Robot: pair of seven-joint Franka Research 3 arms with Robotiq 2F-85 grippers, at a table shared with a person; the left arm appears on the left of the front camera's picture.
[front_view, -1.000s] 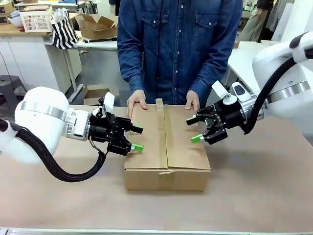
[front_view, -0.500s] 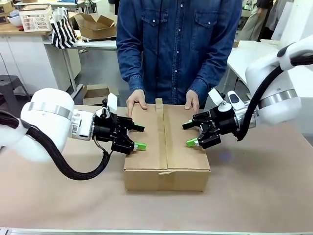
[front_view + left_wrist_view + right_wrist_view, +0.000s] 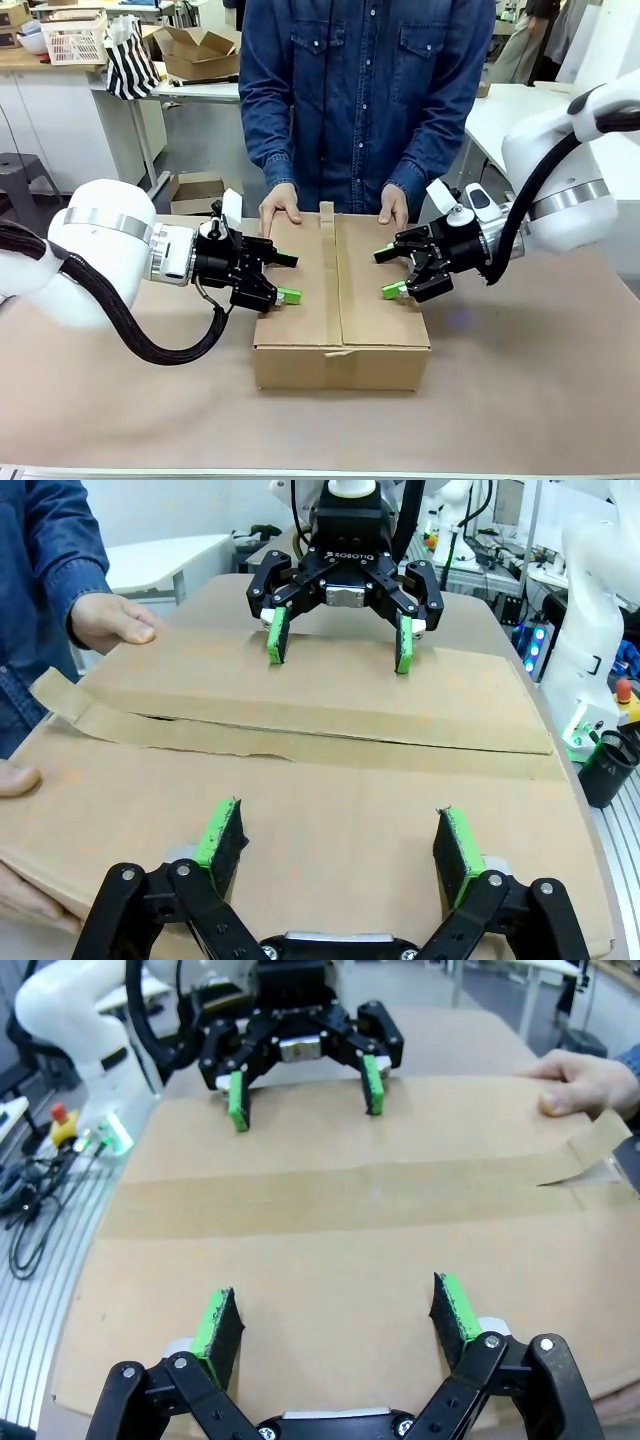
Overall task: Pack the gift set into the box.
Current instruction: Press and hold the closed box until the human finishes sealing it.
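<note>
The box (image 3: 290, 330) has its flaps folded down, both grippers' jaws stand open, and taping remains unfinished.

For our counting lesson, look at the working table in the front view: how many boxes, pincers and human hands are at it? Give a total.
Boxes: 1
Pincers: 2, left pincer and right pincer
Human hands: 2
Total: 5

So the right gripper (image 3: 388, 273) has come further in over the taped cardboard carton (image 3: 300, 368), and the left gripper (image 3: 289, 278) looks nudged slightly inward too, though that's hard to judge.
</note>
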